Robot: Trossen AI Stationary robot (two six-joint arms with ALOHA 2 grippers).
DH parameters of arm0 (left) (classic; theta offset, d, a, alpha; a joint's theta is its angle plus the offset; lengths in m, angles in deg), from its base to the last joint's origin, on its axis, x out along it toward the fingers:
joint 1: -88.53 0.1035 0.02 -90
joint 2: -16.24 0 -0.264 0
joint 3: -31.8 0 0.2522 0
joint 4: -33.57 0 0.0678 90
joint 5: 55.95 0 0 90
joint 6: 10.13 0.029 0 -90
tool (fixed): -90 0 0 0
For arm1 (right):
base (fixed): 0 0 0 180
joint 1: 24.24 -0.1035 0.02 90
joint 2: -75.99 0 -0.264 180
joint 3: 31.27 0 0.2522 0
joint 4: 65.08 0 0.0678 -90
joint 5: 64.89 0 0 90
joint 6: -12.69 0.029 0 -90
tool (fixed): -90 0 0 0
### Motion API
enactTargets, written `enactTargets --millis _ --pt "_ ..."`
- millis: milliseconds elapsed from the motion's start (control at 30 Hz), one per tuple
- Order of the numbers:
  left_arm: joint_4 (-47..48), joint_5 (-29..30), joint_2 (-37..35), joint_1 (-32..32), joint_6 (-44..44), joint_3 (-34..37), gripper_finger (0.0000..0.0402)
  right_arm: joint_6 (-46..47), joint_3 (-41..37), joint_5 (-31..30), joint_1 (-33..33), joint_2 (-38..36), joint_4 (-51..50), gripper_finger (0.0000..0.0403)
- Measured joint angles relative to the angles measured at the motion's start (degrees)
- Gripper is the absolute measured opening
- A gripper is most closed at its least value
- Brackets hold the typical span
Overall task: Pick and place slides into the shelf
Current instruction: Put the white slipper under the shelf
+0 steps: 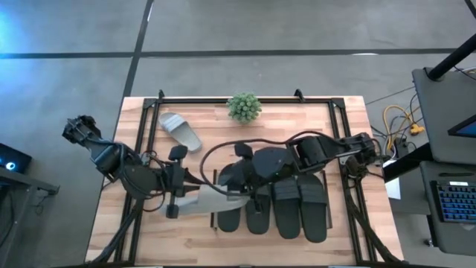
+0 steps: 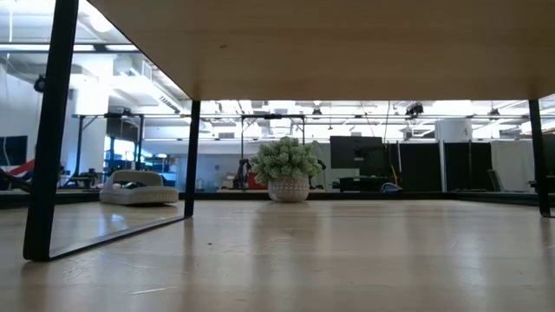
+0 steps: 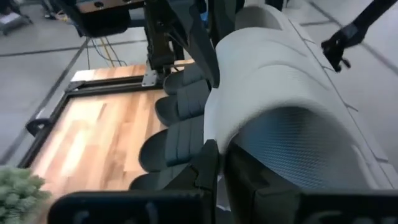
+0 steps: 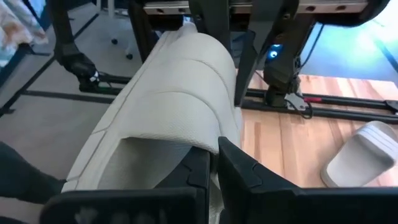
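Both the left pincer (image 3: pixel 217 165) and right pincer (image 4: pixel 214 165) pinch the grey slide (image 1: pixel 212 202), likely light, pliable rubber, best held at its edge.

Grey concrete floor (image 1: pixel 67 89) around the table, bright ceiling lights (image 2: pixel 260 108), dark monitors (image 2: pixel 355 152) beyond.

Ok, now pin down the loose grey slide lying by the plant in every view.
High view: the loose grey slide lies just left of the plant.
Low view: it shows as a pale low shape, well left of the plant.
Left wrist view: not in it; the held grey slide, the black slides and the plant show.
Right wrist view: it lies beyond the held grey slide.
Shared landmark: the plant.
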Motion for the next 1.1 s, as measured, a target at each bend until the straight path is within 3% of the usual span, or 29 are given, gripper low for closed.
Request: enactTargets --millis 233,467,700,900,1100 --pt "1.21 -1.31 0.25 -0.50 -4.25 0.31 0.0029 1.14 -0.14 -1.51 -0.16 -0.78 -3.37 0.0012" --pt "1.14 1.80 0.33 -0.85 -8.78 0.30 0.0127 3.19 -0.11 -1.87 -0.12 -0.84 -6.33 0.0012" --pt "6.19 0.70 -0.95 -0.96 -14.27 0.10 0.0216 8.01 -0.06 -0.61 -1.44 -2.21 -8.49 0.0012" --pt "17.86 -1.72 -4.44 -2.26 -26.15 0.29 0.0235 20.42 0.04 10.22 -5.46 -4.03 -13.09 0.0012" --pt "22.40 -1.83 -5.44 -4.08 -29.81 1.01 0.0235 34.71 0.09 13.82 -13.72 -2.99 -13.41 0.0012"
